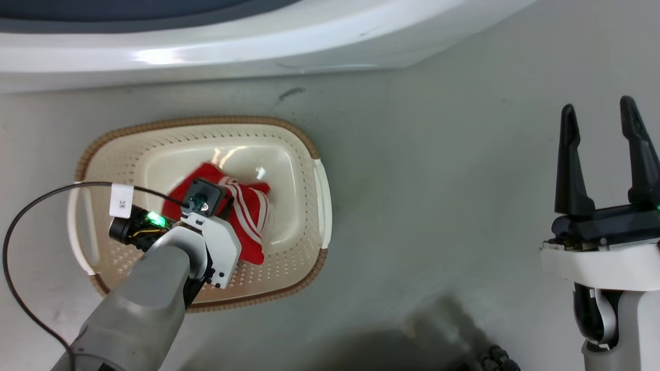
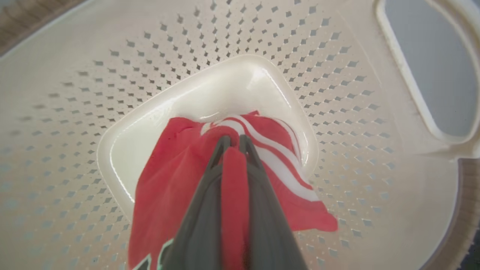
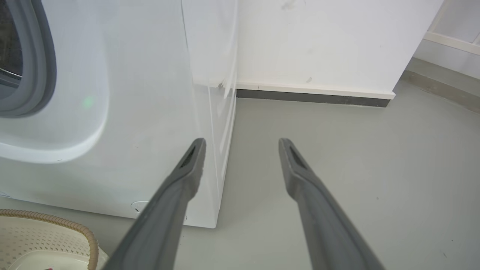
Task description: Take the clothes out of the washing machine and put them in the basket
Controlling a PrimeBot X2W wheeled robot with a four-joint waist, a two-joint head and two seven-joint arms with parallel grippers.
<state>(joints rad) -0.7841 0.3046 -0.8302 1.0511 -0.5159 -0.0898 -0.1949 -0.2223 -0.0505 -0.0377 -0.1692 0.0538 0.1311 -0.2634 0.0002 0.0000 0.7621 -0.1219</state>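
Observation:
The cream basket [image 1: 296,154] with a brown rim sits on the floor just in front of the washing machine [image 1: 206,46]. Inside it lies a red jersey [image 1: 247,216] with white stripes. My left gripper [image 2: 234,140] points down into the basket, shut on a fold of the red jersey [image 2: 176,168], whose cloth spreads over the basket's smooth bottom [image 2: 150,123]. My right gripper [image 1: 600,129] hovers open over bare floor to the right, holding nothing. In the right wrist view the right gripper [image 3: 242,144] faces the washing machine's [image 3: 131,112] corner, with the grey porthole ring [image 3: 41,67] at far left.
A black cable [image 1: 31,206] with a white tag loops off my left wrist over the basket's left side. A white wall with a dark skirting [image 3: 311,95] runs behind the washer. The basket's rim [image 3: 56,221] shows at lower left in the right wrist view.

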